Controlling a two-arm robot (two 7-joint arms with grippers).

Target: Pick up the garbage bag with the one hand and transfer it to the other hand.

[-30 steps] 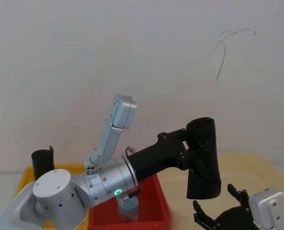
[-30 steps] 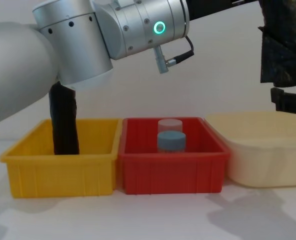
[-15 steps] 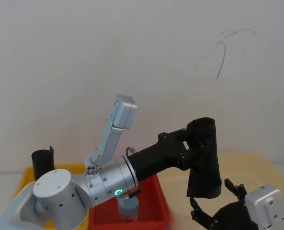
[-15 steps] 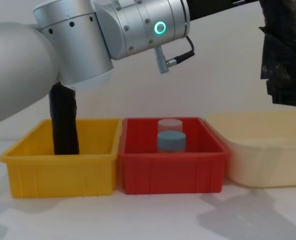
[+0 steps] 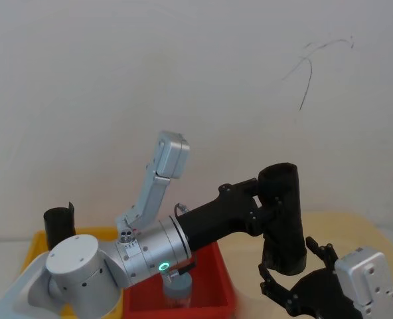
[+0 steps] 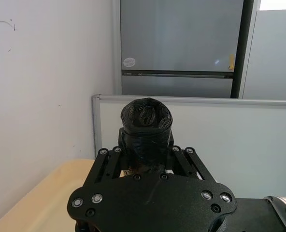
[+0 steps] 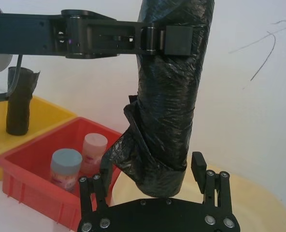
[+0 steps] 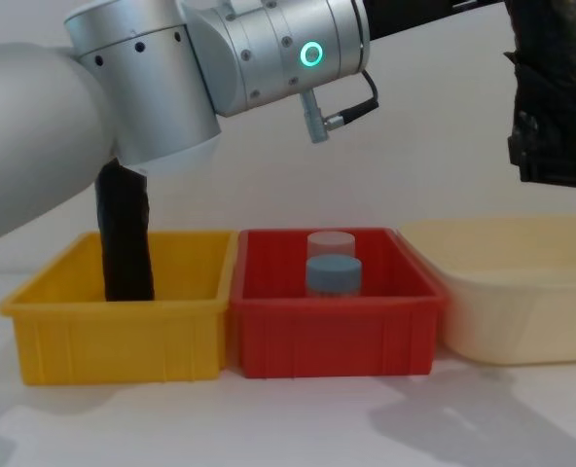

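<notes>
Left fingers (image 7: 178,40) clamp bag (image 7: 169,106) (right's (image 7: 198,166) spread)

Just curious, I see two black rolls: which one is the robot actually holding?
The garbage bag raised above the cream tub, clamped by the left gripper; the other roll stands in the yellow bin.

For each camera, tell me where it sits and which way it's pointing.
Head: high, looking forward and down; left gripper holds the garbage bag above the right gripper.
Chest: low, facing forward across three bins; left arm overhead.
Left wrist: behind the left gripper, facing the bag's end.
Right wrist: behind its open jaws, facing the bag.
All share the bag.
</notes>
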